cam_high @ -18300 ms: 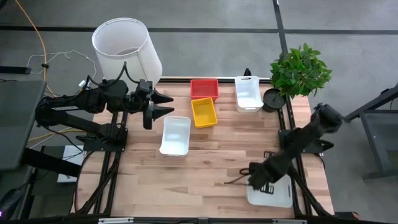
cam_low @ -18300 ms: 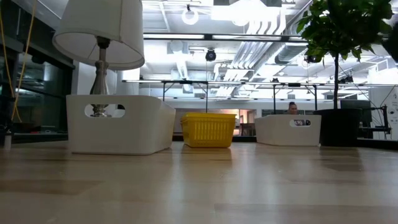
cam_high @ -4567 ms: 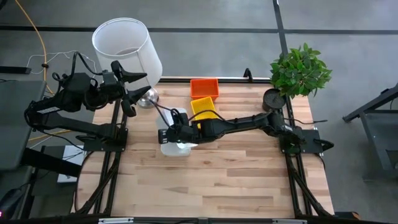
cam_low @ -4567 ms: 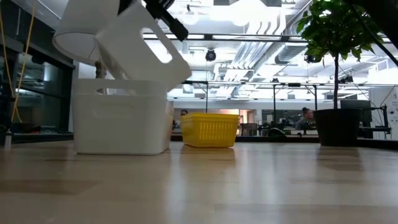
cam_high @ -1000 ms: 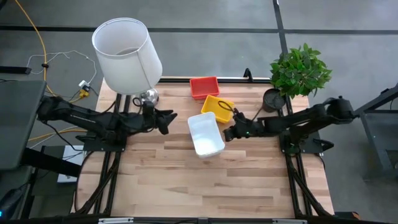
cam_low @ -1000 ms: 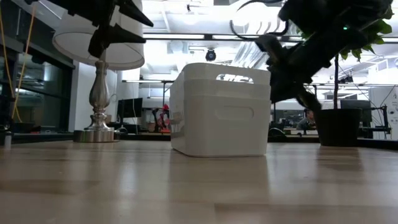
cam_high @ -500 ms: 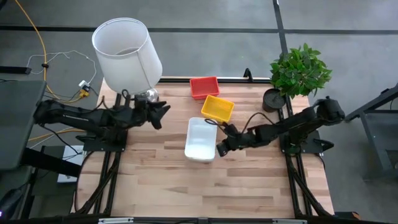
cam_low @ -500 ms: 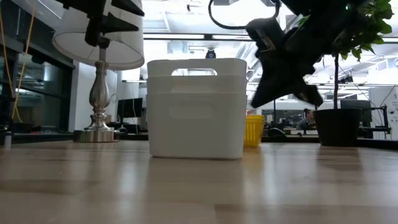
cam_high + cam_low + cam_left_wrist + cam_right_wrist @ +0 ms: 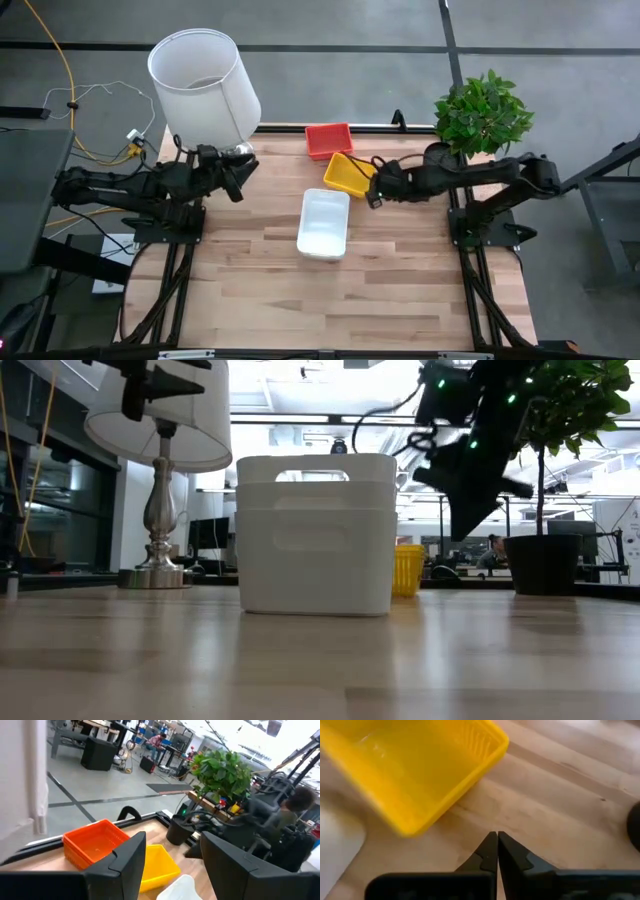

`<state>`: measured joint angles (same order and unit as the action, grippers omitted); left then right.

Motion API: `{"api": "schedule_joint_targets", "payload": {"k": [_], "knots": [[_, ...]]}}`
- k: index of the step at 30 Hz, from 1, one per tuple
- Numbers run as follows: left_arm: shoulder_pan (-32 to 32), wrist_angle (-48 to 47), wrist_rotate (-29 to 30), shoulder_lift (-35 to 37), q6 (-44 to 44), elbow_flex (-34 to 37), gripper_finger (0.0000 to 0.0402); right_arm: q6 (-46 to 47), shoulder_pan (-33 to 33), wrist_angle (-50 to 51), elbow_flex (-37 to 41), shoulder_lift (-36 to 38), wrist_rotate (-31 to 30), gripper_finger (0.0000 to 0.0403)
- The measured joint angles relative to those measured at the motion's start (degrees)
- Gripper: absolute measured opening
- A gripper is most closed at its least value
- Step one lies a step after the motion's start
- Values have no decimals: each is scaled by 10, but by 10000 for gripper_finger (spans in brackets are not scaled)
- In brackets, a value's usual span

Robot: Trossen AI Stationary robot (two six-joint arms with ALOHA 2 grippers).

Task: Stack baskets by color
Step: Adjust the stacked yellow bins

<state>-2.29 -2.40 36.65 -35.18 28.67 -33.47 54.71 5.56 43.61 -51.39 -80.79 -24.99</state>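
A stack of nested white baskets (image 9: 323, 222) (image 9: 314, 535) stands on its bottom at the table's middle. A yellow basket (image 9: 347, 173) (image 9: 415, 770) lies aslant behind it, with a red basket (image 9: 329, 140) (image 9: 95, 842) at the far edge. My right gripper (image 9: 372, 195) (image 9: 497, 837) is shut and points slanting down. It hovers just right of the yellow basket and touches nothing. My left gripper (image 9: 240, 172) (image 9: 170, 865) is open and level near the lamp at the table's left, looking across at the baskets.
A lamp with a large white shade (image 9: 205, 75) stands on its metal foot (image 9: 238, 152) at the far left corner. A potted plant (image 9: 483, 112) stands at the far right. Bare wood (image 9: 330, 300) fills the table's near half.
My right gripper, shut, slid along the white stack's right side toward the near edge, and the stack turned about until square with the table. The gripper then rose and went toward the far edge, beside the yellow basket. My left gripper drew back toward the left edge and up.
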Motion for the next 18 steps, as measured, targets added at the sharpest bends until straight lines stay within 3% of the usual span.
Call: {"api": "schedule_joint_targets", "payload": {"k": [10,18], "knots": [[0,-9,-49,-3,3,0,177,-108,115,-148,6,-68,40,0],[1,-9,-50,-3,22,0,177,-118,158,-262,4,-86,66,0]]}}
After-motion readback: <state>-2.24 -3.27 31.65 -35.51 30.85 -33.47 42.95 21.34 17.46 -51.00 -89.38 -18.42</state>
